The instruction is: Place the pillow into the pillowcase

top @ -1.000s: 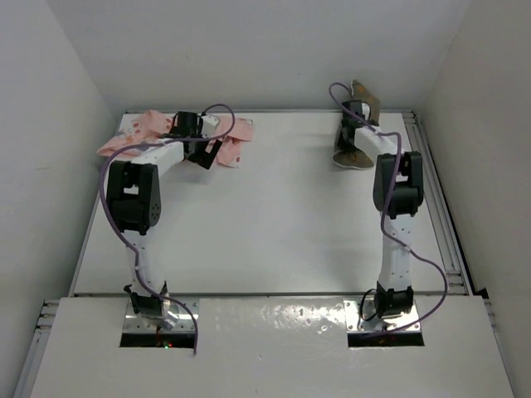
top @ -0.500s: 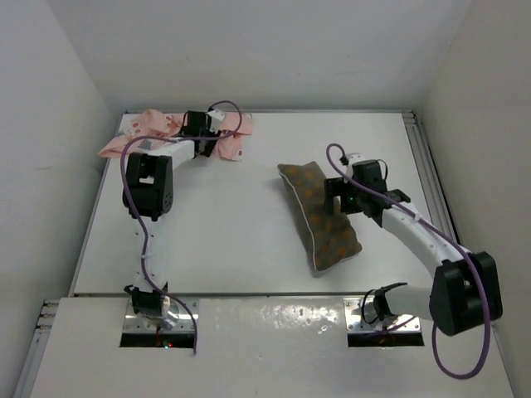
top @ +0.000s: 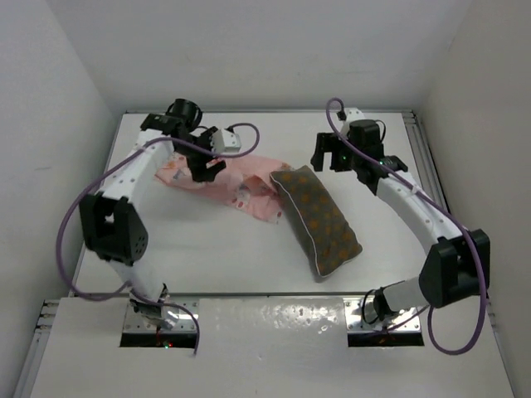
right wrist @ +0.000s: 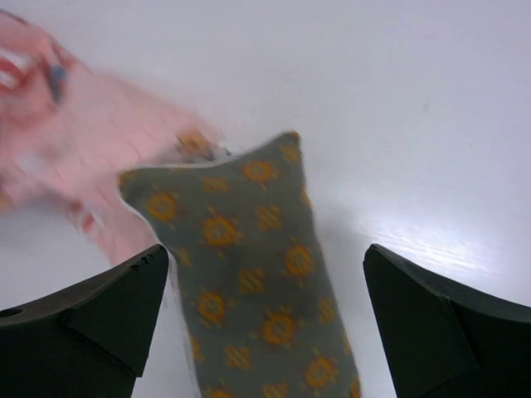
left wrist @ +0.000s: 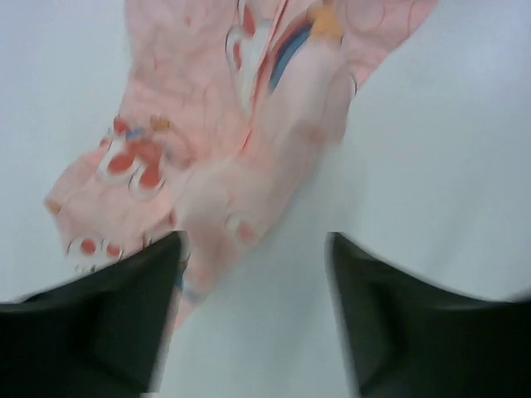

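The pillow (top: 318, 220), brown-grey with orange dots, lies flat on the table right of centre, running from back left to front right. The pink printed pillowcase (top: 235, 183) is spread crumpled to its left, one end touching the pillow's far corner. My left gripper (top: 202, 166) hangs open over the pillowcase's left part. In the left wrist view the pillowcase (left wrist: 249, 124) reaches under the left finger (left wrist: 91, 323), and some of it also lies in the gap of the left gripper (left wrist: 253, 249). My right gripper (top: 328, 159) is open above the pillow's far end, holding nothing; the pillow (right wrist: 257, 282) lies below its spread fingers, pillowcase (right wrist: 75, 141) beside it.
The white table (top: 207, 249) is boxed in by white walls at the back and both sides. A metal rail (top: 433, 170) runs along the right edge. Purple cables loop off both arms. The arm bases stand at the near edge.
The pillowcase has been pulled from the back left corner to the middle, beside the pillow, and my left gripper is opening again. My right gripper released the pillow earlier and has moved back.
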Action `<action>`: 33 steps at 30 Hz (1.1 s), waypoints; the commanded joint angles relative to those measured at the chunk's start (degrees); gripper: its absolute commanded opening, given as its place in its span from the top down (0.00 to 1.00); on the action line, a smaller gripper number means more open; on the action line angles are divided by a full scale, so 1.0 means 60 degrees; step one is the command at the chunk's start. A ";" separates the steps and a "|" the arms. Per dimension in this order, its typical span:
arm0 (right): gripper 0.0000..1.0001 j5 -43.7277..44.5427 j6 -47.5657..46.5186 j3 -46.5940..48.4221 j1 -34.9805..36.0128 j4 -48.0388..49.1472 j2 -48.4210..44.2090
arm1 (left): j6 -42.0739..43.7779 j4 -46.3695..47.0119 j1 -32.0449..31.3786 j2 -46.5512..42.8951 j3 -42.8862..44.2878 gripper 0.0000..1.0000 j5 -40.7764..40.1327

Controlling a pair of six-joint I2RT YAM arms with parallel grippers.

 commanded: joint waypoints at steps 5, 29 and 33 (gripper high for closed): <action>0.03 -0.1012 0.2154 0.2591 0.0433 0.1245 0.2522 | -0.1732 -0.0230 0.1279 -0.1145 -0.0957 0.00 0.1202; 0.01 0.1767 -0.3671 0.5847 0.4270 -0.2551 0.6362 | -0.6048 0.5874 0.0738 0.2327 -0.1135 1.00 -0.2343; 0.10 0.2810 -0.4230 0.6487 0.4637 -0.2550 0.7124 | -0.6414 0.5361 0.1338 0.1831 -0.0622 1.00 -0.1977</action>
